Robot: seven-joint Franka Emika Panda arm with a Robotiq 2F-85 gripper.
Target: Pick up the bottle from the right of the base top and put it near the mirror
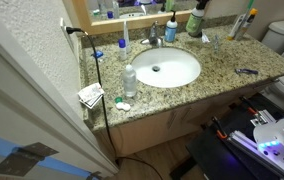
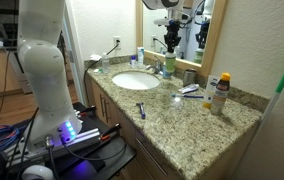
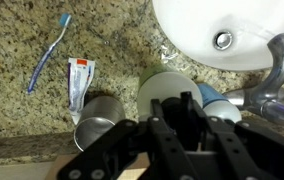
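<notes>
Light-green bottle [image 2: 168, 64] at the back of the granite worktop [image 2: 192, 120], close to the mirror [image 2: 194, 32].
Held upright by the gripper [image 2: 169, 50]; in the wrist view, pale top partly covered by the jaws, between metal cup [image 3: 95, 118] and faucet [image 3: 272, 75]. Jaws partly open, gripping the bottle's top.

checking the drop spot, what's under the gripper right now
Wrist view: the pale round top of the bottle is held right under the gripper, with a blue bottle and a metal cup flanking it. The bottle's body and the counter beneath it are covered.
</notes>
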